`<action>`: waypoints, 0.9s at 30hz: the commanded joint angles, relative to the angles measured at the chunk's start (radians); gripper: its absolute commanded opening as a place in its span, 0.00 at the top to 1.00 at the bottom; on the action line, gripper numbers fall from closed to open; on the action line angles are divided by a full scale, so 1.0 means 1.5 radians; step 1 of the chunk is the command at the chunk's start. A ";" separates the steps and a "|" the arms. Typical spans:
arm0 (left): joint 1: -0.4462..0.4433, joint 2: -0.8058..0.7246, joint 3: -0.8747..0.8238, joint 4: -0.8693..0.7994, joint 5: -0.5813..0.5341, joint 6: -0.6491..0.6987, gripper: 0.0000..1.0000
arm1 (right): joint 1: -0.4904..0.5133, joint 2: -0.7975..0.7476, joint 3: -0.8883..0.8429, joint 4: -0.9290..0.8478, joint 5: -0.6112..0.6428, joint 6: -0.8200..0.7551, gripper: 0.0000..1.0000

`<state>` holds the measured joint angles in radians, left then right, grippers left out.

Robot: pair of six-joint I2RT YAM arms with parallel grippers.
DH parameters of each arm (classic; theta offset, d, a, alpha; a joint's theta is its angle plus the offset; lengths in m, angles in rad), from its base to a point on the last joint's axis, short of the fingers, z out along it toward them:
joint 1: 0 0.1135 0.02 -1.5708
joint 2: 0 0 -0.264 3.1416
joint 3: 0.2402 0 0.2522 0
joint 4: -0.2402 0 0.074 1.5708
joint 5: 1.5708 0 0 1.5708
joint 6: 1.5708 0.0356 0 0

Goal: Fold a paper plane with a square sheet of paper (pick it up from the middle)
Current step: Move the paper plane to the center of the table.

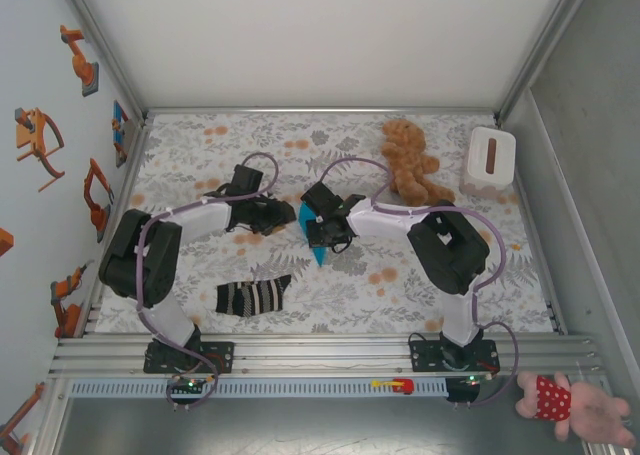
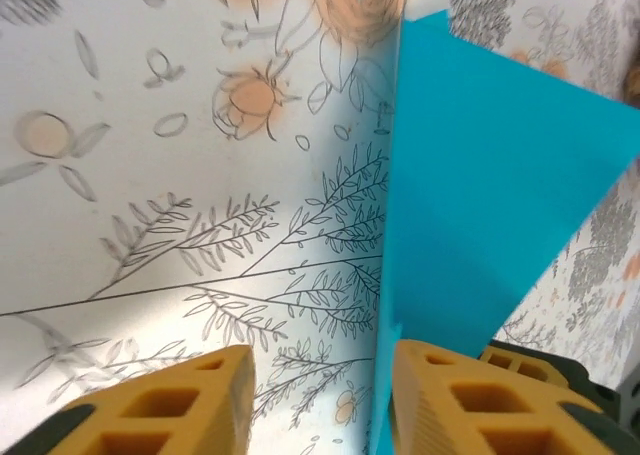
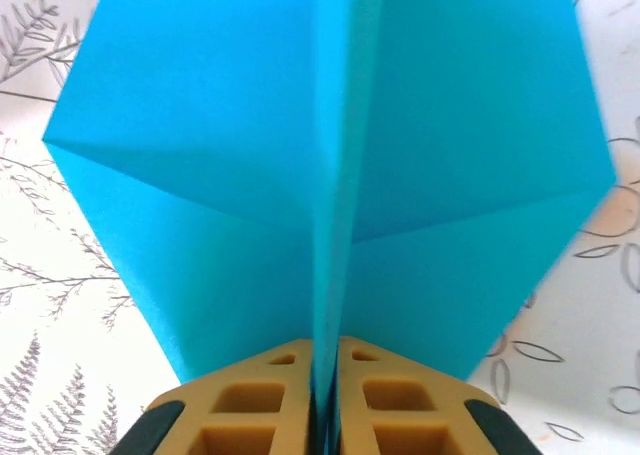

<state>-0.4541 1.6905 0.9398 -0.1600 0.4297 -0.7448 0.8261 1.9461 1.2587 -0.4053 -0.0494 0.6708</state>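
The turquoise-blue paper plane [image 1: 320, 251] hangs just above the middle of the table, a pointed kite shape with a centre crease. My right gripper [image 1: 324, 231] is shut on that crease. In the right wrist view the two wings [image 3: 220, 155] spread left and right from the fold pinched in the right gripper [image 3: 322, 375]. My left gripper [image 1: 286, 215] stands open right beside the plane on its left. In the left wrist view the left gripper [image 2: 320, 395] has wide-apart jaws, and the plane's edge [image 2: 480, 195] runs down along the inner face of the right finger [image 2: 450, 405].
A black-and-white striped sock [image 1: 253, 297] lies near the front left. A brown teddy bear [image 1: 410, 160] and a white box [image 1: 488, 160] sit at the back right. A pink toy [image 1: 575, 403] lies off the table, front right. A floral cloth [image 1: 200, 155] covers the table.
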 commanded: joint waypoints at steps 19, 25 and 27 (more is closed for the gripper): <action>0.082 -0.310 -0.112 -0.189 -0.261 0.046 0.04 | -0.070 0.100 0.216 -0.141 0.101 -0.061 0.99; 0.086 -0.314 -0.124 -0.194 -0.266 0.048 0.04 | -0.085 0.149 0.275 -0.176 0.098 -0.068 0.97; 0.087 -0.312 -0.124 -0.195 -0.266 0.048 0.04 | -0.087 0.159 0.285 -0.181 0.101 -0.068 0.94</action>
<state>-0.3313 1.2373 0.7616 -0.4286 0.0448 -0.6930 0.6991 2.1620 1.6478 -0.6186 0.0734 0.5831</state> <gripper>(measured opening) 0.964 0.055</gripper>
